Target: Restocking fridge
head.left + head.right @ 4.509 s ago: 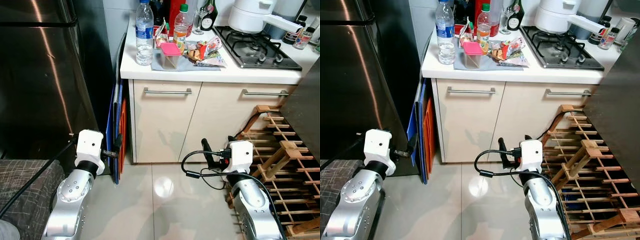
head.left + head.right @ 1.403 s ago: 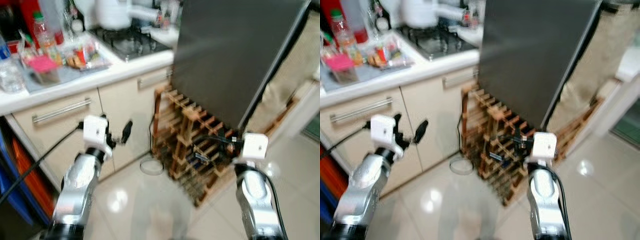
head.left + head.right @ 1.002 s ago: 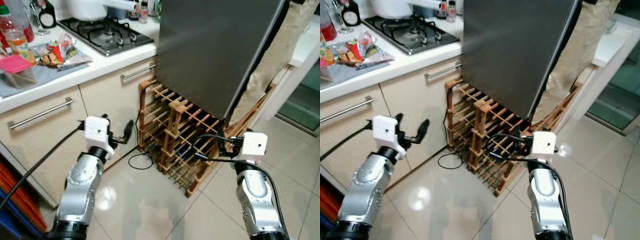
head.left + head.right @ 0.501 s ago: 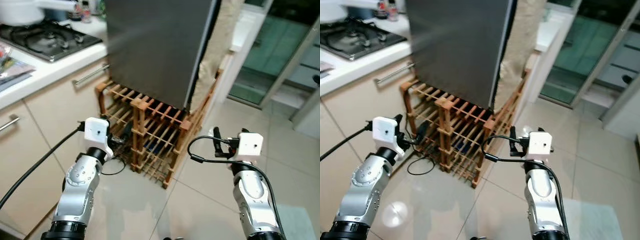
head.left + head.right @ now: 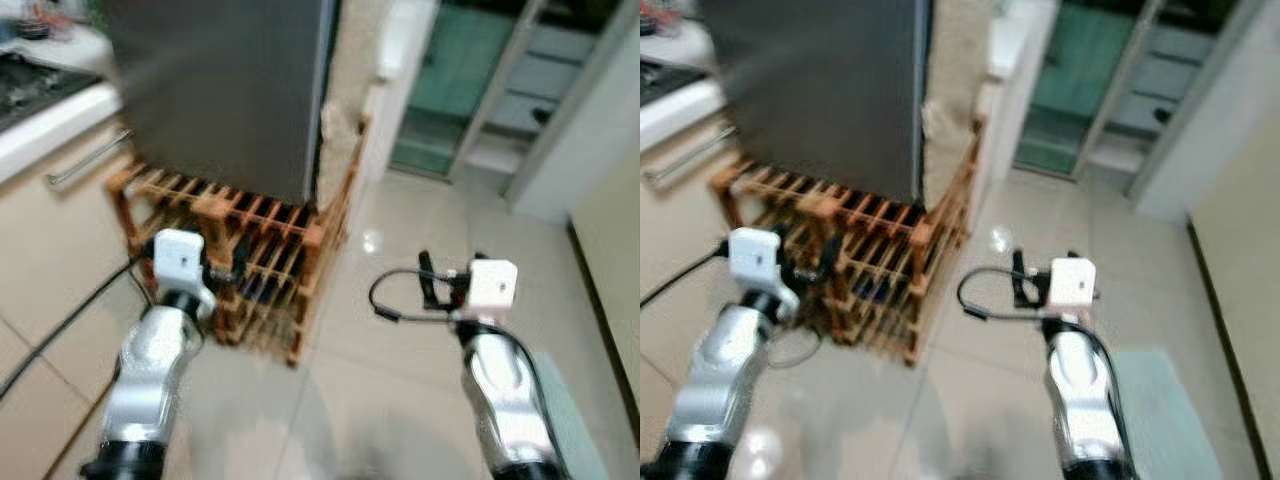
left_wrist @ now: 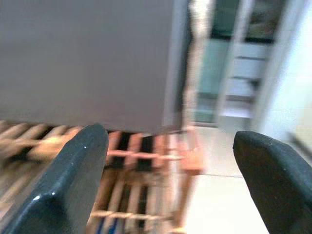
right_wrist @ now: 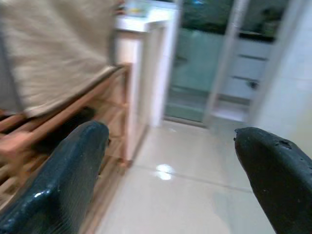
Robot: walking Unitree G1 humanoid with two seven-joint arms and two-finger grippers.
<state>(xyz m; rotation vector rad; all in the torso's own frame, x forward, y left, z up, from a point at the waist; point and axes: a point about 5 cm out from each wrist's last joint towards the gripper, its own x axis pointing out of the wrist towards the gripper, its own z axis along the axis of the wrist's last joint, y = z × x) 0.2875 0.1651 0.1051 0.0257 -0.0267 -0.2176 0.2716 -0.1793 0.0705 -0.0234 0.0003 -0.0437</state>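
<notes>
A dark panel (image 5: 220, 90) is seen ahead on the left, standing over a wooden rack (image 5: 262, 262). Pale tiled floor (image 5: 400, 400) lies open to the right, toward a glass doorway (image 5: 450, 90). The left gripper (image 6: 165, 180) and right gripper (image 7: 170, 175) are held wide apart, nothing gripped.

Dark grey panel (image 5: 215, 90) over an orange-brown wooden rack (image 5: 250, 250), glossy pale beige floor tiles (image 5: 400, 400), teal-green glass door (image 5: 440, 90) behind, black gripper fingers (image 6: 63, 185).
</notes>
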